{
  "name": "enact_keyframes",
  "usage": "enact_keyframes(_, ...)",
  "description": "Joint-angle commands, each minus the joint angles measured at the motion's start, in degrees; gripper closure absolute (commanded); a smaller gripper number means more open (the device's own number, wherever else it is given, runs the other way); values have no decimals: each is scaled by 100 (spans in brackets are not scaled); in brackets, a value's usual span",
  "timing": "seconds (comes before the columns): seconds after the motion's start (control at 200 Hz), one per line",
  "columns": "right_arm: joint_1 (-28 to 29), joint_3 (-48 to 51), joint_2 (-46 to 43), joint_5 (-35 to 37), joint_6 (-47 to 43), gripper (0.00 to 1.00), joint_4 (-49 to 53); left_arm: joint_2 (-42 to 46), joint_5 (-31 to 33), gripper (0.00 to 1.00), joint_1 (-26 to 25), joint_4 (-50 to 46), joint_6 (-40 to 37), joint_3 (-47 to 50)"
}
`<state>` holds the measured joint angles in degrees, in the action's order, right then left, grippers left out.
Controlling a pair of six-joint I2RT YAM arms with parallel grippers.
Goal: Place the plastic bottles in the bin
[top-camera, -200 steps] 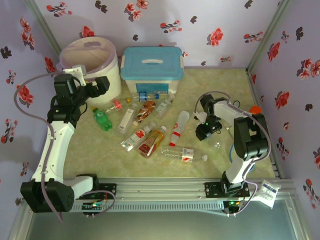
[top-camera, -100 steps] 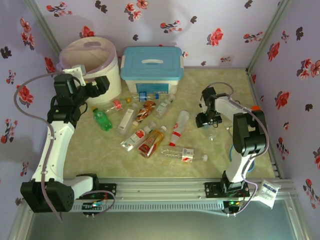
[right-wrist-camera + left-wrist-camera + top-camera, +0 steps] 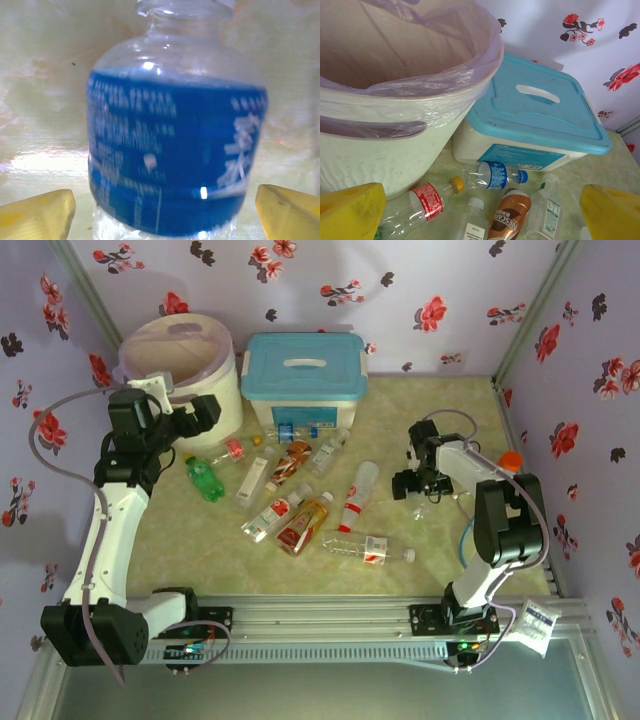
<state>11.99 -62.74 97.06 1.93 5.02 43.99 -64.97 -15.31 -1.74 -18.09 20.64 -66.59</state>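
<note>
Several plastic bottles lie scattered mid-table, among them a green one (image 3: 205,480), an amber one (image 3: 305,523) and a clear red-labelled one (image 3: 365,547). The round white bin (image 3: 225,390) with its pink liner (image 3: 445,75) stands at the far left. My left gripper (image 3: 200,412) hovers beside the bin, above a red-labelled bottle (image 3: 422,202) and a blue-labelled one (image 3: 492,175), and is open and empty (image 3: 481,215). My right gripper (image 3: 412,485) points down at the right. Its yellow fingers (image 3: 37,215) stand apart on either side of a blue-labelled clear bottle (image 3: 175,150), with gaps on both sides.
A rectangular white box with a blue lid (image 3: 303,380) sits right of the bin, bottles crowded against its front (image 3: 540,115). An orange cup (image 3: 510,458) stands near the right wall. Flowered walls close in three sides.
My right gripper has moved toward the far side of the table, and the forearm has swung with it. The left arm has stayed put.
</note>
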Motion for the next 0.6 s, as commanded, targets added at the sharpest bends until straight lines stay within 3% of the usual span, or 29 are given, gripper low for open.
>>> enact_keyframes(0.0, 39, 145, 56, 8, 253, 8, 260, 127, -135, 0, -24, -26, -127, -73)
enact_keyframes(0.3, 179, 700, -266, -6, 734, 18, 40, 143, -78, 0, -27, 9, -63, -12)
enact_keyframes(0.4, 215, 686, -330, 113, 803, 25, 107, 151, -88, 0, -37, 55, -2, 8)
enact_keyframes(0.5, 356, 573, -584, 359, 791, 39, 266, 182, -111, 0, -46, 56, 48, 21)
enact_keyframes(0.595, 388, 523, -841, 466, 761, 41, 283, 220, -124, 0, -59, 89, 84, 58)
